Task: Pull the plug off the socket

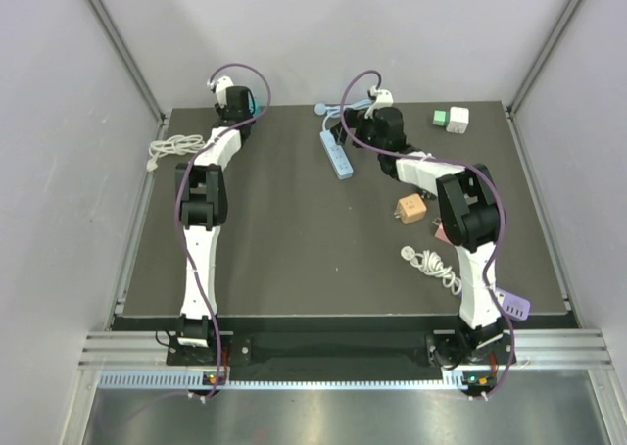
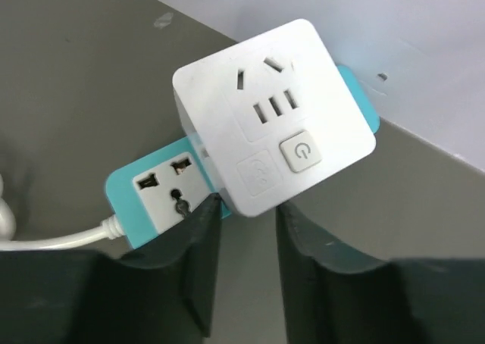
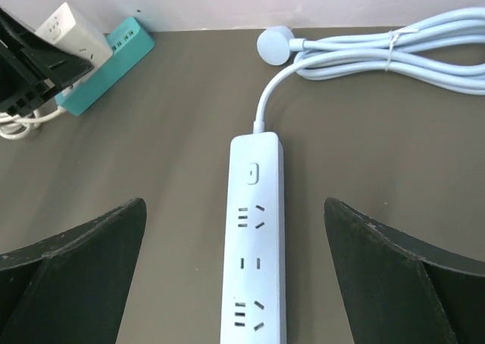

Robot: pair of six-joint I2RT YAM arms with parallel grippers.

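Observation:
A white cube adapter (image 2: 273, 117) with a power button is plugged into a teal power strip (image 2: 151, 200) at the back left of the table, by the wall. My left gripper (image 2: 248, 207) is open with a narrow gap. Its fingertips sit just under the cube's lower corner, the left one against the teal strip's edge. In the top view the left gripper (image 1: 240, 102) covers most of the pair. The cube (image 3: 68, 29) and the teal strip (image 3: 106, 67) also show in the right wrist view. My right gripper (image 3: 233, 204) is wide open and empty above a pale power strip (image 3: 254, 238).
The pale strip (image 1: 337, 156) lies mid-back with its coiled cable (image 3: 394, 52). A white cord (image 1: 174, 149) lies at the left. Green and white cubes (image 1: 451, 120) stand back right. An orange adapter (image 1: 409, 209), a white cable (image 1: 436, 264) and a purple strip (image 1: 514, 306) lie at the right.

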